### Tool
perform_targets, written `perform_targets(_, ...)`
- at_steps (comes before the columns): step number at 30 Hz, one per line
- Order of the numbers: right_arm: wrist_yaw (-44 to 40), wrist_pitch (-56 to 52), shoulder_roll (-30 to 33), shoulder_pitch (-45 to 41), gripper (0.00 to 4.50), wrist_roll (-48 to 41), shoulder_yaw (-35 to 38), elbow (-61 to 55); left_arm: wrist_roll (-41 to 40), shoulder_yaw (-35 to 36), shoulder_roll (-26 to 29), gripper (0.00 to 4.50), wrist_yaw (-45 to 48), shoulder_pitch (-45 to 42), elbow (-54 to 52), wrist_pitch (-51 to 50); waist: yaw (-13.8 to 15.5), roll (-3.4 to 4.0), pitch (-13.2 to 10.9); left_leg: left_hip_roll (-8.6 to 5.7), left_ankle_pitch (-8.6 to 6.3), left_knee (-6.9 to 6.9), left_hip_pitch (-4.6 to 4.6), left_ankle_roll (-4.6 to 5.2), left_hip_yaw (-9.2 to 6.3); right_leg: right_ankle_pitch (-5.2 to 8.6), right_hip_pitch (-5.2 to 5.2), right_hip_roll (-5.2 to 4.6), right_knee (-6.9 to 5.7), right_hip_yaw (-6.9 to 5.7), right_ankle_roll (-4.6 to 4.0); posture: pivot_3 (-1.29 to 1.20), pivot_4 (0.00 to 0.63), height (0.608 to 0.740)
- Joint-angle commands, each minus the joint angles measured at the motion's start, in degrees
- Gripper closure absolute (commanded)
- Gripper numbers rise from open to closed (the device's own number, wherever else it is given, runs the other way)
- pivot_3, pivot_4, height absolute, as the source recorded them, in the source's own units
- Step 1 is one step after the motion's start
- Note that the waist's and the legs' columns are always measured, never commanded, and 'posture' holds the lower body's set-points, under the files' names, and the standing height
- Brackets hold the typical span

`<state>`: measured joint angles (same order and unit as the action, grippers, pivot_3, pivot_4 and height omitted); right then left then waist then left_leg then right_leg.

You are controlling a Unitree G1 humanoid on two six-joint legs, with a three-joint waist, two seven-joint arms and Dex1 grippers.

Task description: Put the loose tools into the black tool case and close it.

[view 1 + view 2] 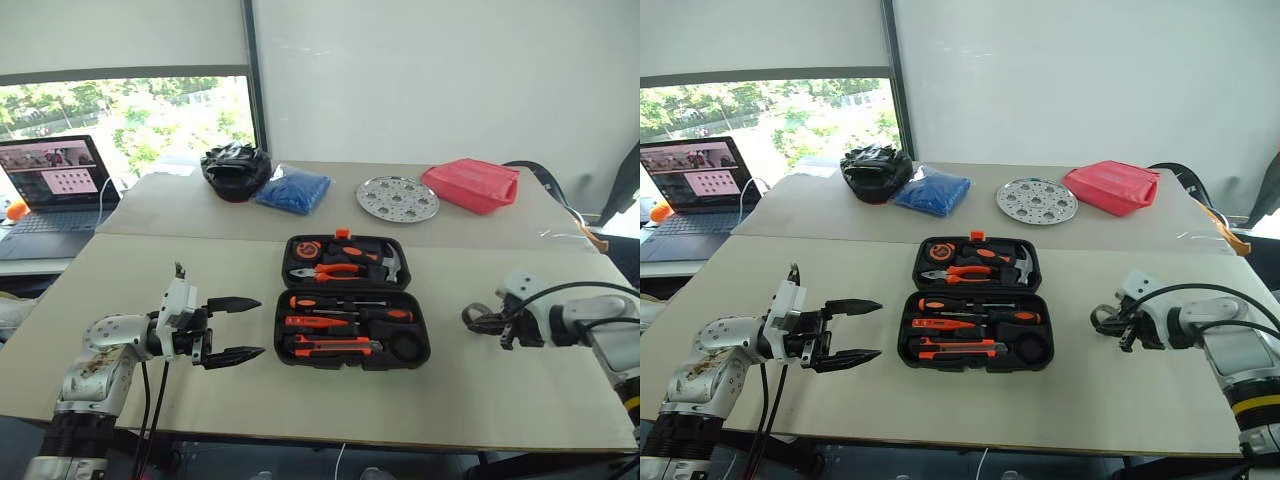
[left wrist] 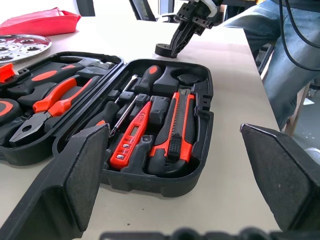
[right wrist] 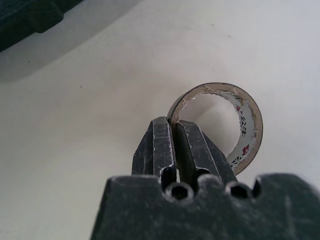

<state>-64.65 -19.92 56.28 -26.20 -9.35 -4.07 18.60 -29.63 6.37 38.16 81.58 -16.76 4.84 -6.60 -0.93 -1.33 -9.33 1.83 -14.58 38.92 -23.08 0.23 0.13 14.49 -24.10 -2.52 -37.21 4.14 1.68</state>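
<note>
Tool case (image 1: 352, 302) is laid open on the table (image 1: 200, 300), screwdrivers (image 1: 345, 301) and utility knife (image 2: 176, 131) seated in its slots. Right of the case, the tape roll (image 3: 220, 125) is pinched by its wall in the clenched right gripper (image 3: 174, 134). Left of the case, the left gripper (image 1: 240, 328) is held spread, empty.
</note>
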Motion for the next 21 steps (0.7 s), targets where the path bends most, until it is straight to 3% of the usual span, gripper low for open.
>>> perform_targets(1, -5.53, 6.16, -1.01, -2.04, 4.42, -5.31, 4.19, -4.8, -1.1, 0.27, 0.03, 0.0, -0.06, 0.11, -1.77, 0.08, -0.19, 0.0, 0.0, 0.01, 0.0, 0.0, 0.0, 0.0, 0.0, 0.0, 0.0, 0.01, 0.0, 0.0, 0.0, 0.0, 0.15, 0.74)
perform_targets(5, -10.03, -6.87, -0.72, -4.11, 4.42, -14.4, 3.29, -20.77, -1.21, 0.19, 0.16, 0.0, 0.41, 0.72, -2.06, 0.25, -0.64, 0.1, -0.05, 0.04, 0.0, -0.01, 0.0, 0.0, 0.0, -0.01, -0.04, 0.03, -0.07, 0.02, -0.01, 0.0, 0.15, 0.74)
perform_targets(11, -4.4, -25.81, -2.6, -6.38, 4.42, -16.68, -3.95, -34.56, -1.01, -0.39, -0.19, 0.0, 0.06, 1.39, -2.85, 0.36, -0.13, 0.03, -0.03, 0.05, 0.0, 0.07, 0.0, -0.01, -0.09, -0.01, -0.02, 0.02, -0.16, -0.07, -0.03, 0.0, 0.15, 0.74)
perform_targets(21, -3.32, -25.62, 1.88, -3.72, 4.42, -7.99, -12.07, -36.21, -0.92, -0.52, -0.37, 0.0, -1.1, 2.26, -4.11, 0.1, 0.13, 0.04, -0.03, 0.02, 0.01, 0.14, -0.12, -0.02, -0.08, -0.01, -0.11, 0.0, -0.15, -0.09, -0.02, 0.0, 0.15, 0.74)
